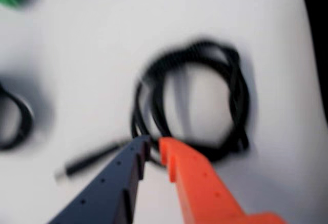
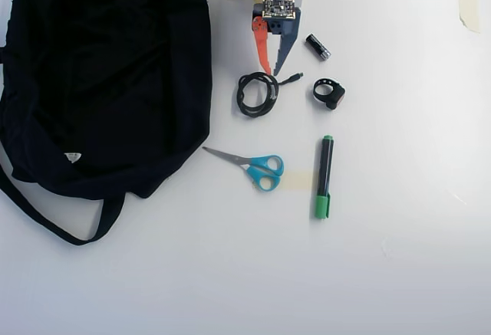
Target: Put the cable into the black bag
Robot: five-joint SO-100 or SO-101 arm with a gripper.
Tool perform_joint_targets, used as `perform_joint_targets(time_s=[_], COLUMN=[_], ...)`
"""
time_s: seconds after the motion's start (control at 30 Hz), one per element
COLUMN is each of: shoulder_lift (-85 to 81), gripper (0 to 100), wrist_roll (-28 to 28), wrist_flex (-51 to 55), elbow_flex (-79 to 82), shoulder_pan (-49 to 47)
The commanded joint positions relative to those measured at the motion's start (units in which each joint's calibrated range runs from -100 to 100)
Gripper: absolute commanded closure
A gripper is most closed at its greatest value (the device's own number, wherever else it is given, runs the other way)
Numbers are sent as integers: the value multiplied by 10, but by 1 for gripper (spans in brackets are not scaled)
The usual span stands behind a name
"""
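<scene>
While the wrist view is blurred by motion, it shows the claw (image 1: pixel 154 144) with its dark and orange fingers a narrow gap apart, tips at the near edge of the cable (image 1: pixel 192 98) and closed on nothing. The cable lies as a loose round coil on the white bench (image 1: pixel 92 44), its plug end trailing to the left. From its thin, slack loops it looks light and limp; a grip across several bundled strands at the rim would likely lift the whole coil, whereas one strand might let it unwind.

Overhead view: the claw (image 2: pixel 272 72) points down at the cable (image 2: pixel 256 93), just above its upper rim. The black bag (image 2: pixel 107 74) lies well to the left, with scissors (image 2: pixel 253 166), a green marker (image 2: pixel 324 175) and a black strap (image 2: pixel 329 93) nearby.
</scene>
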Motion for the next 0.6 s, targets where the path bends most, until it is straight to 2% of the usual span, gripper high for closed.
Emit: perform_joint_targets(time_s=[0.0, 0.13, 0.27, 0.37, 0.57], shoulder_lift=[77, 165, 275, 362, 527], gripper=[98, 98, 98, 98, 98], wrist_roll=[0, 0, 0, 0, 0], wrist_flex=[-222, -415, -539, -586, -585], elbow_flex=[-22, -46, -91, -170, -376], shoulder_pan=[-31, -36, -36, -36, -36])
